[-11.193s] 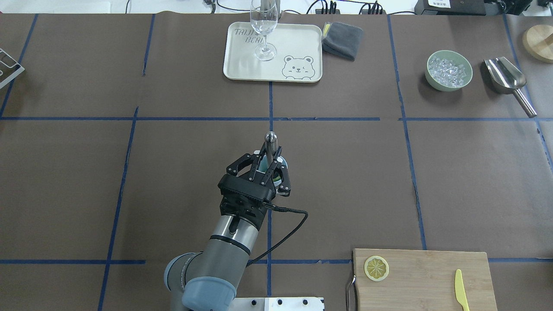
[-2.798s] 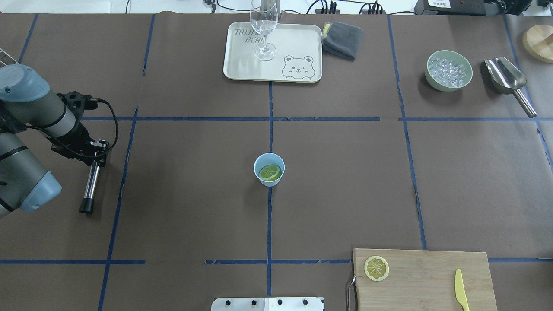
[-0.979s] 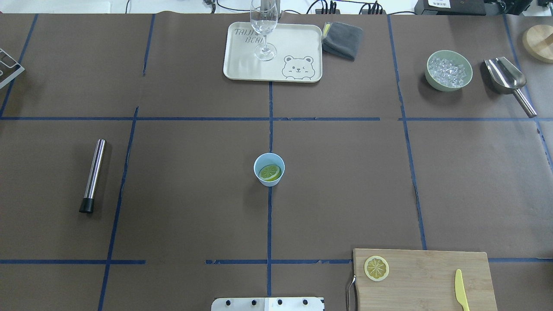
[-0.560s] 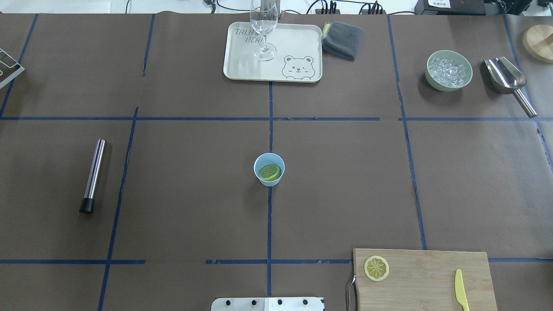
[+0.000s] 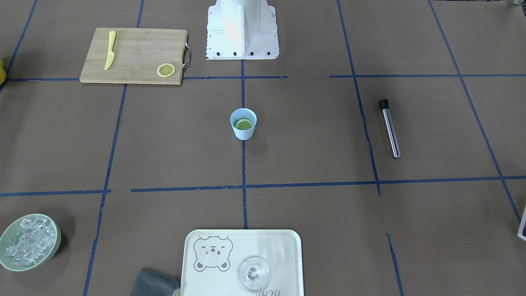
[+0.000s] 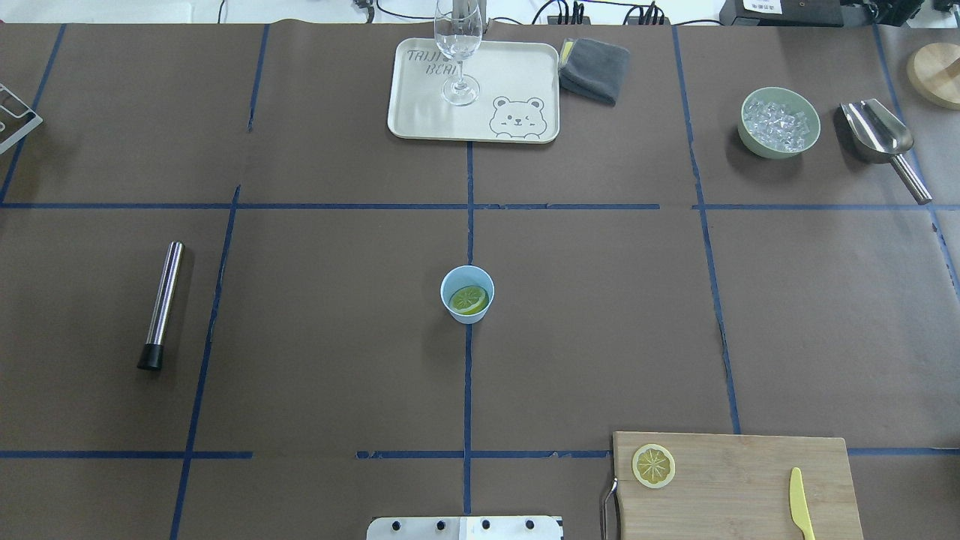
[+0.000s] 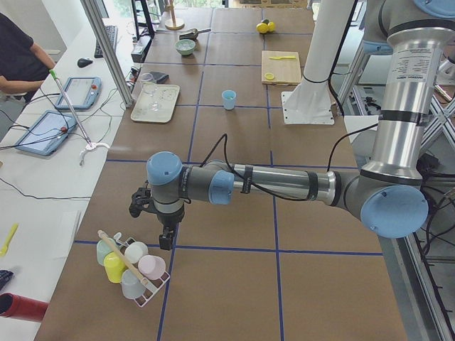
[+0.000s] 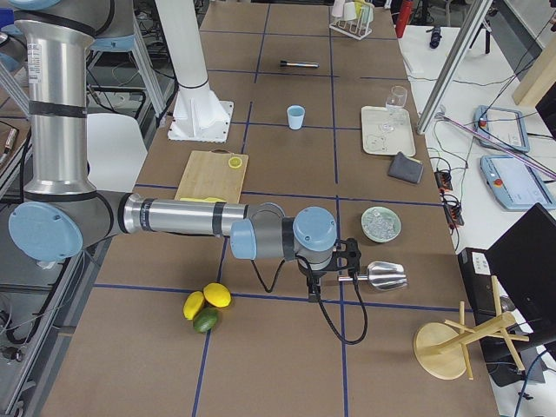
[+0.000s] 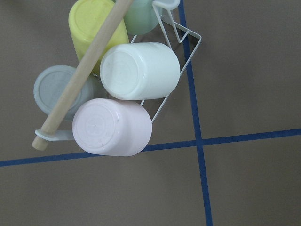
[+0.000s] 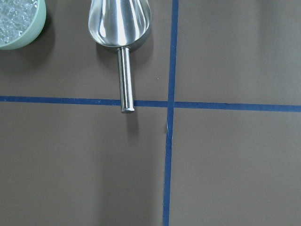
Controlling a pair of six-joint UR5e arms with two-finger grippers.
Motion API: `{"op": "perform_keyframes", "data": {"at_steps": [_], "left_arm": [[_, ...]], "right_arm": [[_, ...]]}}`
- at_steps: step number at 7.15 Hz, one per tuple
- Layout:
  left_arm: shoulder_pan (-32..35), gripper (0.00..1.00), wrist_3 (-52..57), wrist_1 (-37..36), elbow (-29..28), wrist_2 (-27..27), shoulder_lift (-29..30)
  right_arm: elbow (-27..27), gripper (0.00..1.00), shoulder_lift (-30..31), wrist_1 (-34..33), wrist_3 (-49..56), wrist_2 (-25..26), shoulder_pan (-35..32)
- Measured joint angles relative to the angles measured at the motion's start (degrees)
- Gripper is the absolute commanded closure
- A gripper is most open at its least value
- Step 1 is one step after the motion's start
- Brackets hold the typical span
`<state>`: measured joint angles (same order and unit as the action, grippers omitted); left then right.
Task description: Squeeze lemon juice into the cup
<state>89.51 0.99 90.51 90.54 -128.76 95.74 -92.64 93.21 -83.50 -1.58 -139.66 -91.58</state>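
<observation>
The light-blue cup (image 6: 467, 294) stands upright at the table's centre, on a blue tape line, with one lemon slice (image 6: 469, 300) lying inside it. A second lemon slice (image 6: 653, 465) lies on the wooden cutting board (image 6: 742, 487). Neither arm is near the cup. My left gripper (image 7: 151, 224) hangs over a wire rack of cups (image 7: 131, 266) at the table's far left end, and I cannot tell whether it is open or shut. My right gripper (image 8: 343, 265) hovers by the metal scoop (image 8: 382, 275) at the right end, its state also unclear.
A steel muddler (image 6: 160, 304) lies on the table to the left. At the back are a tray (image 6: 517, 75) with a stemmed glass (image 6: 458, 52), a grey cloth (image 6: 594, 69) and a green bowl of ice (image 6: 780, 122). A yellow knife (image 6: 799, 502) lies on the board.
The left arm held the muddler in the cup, then laid it on the table at the left and left the overhead view. Nothing on the table has moved in the last second.
</observation>
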Motion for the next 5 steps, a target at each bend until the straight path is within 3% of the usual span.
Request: {"op": "perform_keyframes", "data": {"at_steps": [5], "left_arm": [[-0.03,0.0,7.66,-3.72,1.05,-0.87,-2.84]], "right_arm": [[0.33,0.0,0.3,-0.15,0.08,0.02,0.0]]}}
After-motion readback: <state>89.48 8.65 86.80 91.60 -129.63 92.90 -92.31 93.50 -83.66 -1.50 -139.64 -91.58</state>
